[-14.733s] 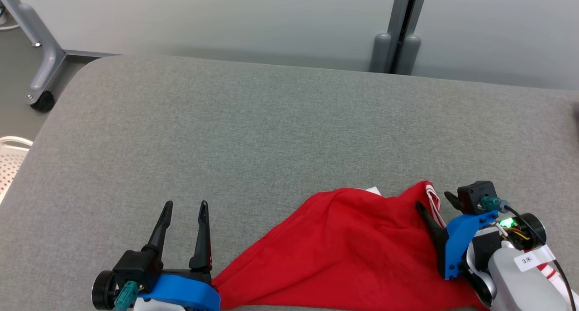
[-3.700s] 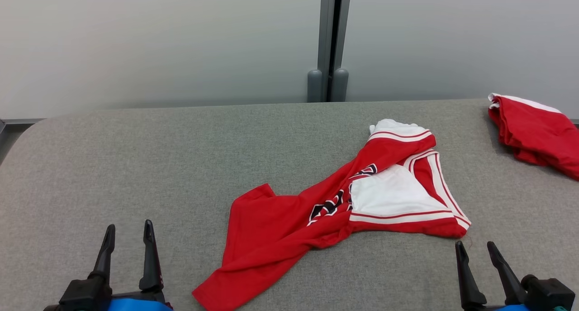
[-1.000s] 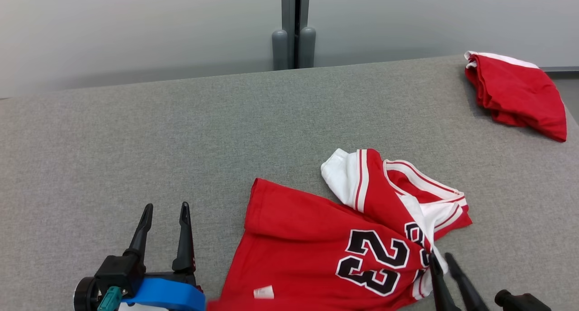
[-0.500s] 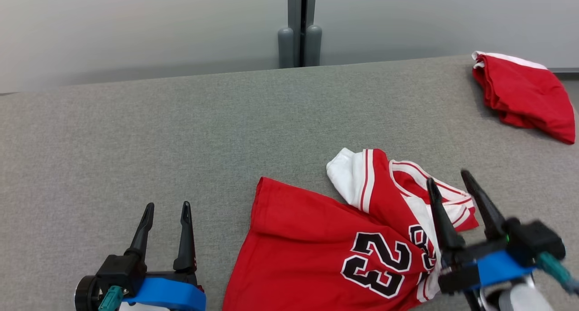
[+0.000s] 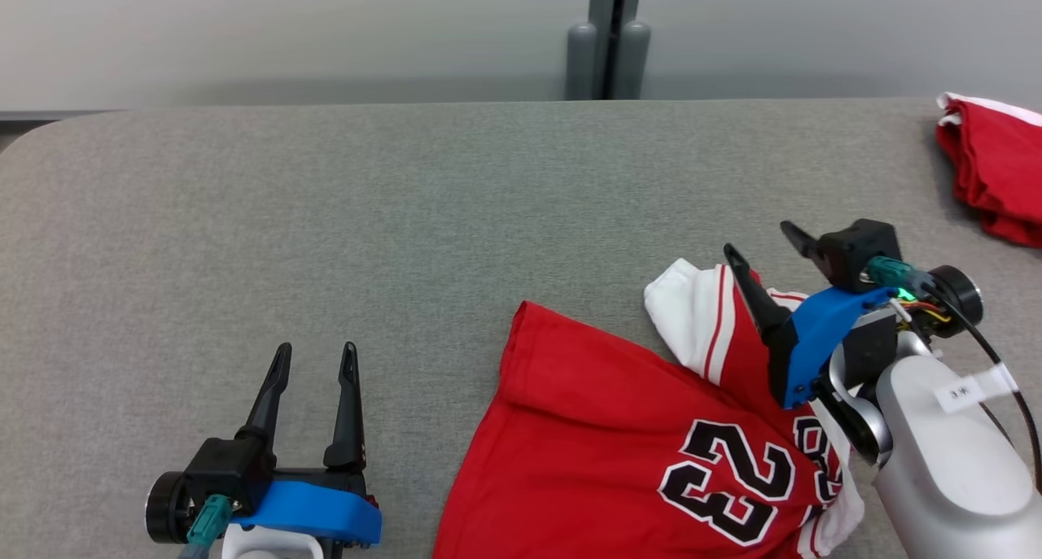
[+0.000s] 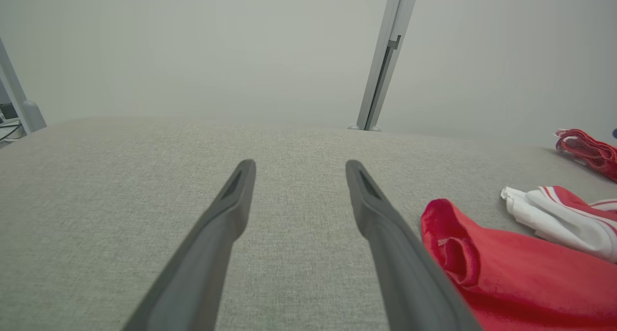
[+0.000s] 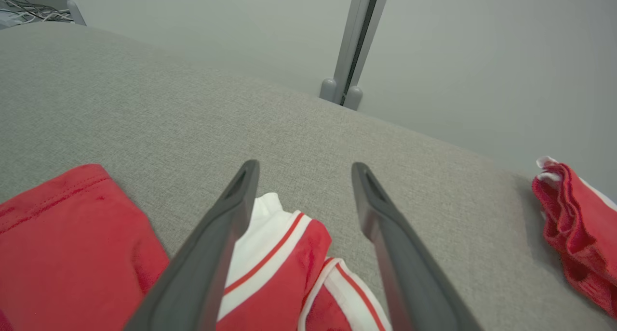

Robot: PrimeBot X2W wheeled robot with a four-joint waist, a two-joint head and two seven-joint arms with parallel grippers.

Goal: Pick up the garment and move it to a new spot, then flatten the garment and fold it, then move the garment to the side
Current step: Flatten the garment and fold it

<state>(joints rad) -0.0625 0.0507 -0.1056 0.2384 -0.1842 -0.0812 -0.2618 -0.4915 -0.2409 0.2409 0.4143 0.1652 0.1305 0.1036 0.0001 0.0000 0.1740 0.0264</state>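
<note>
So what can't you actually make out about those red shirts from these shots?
- Head view: the jersey runs off the bottom edge, so part of its hem is unseen.
- Head view: the right gripper and its arm cover the jersey's collar side.
- Head view: the other red garment is cut by the right edge, so its kind is unclear.
</note>
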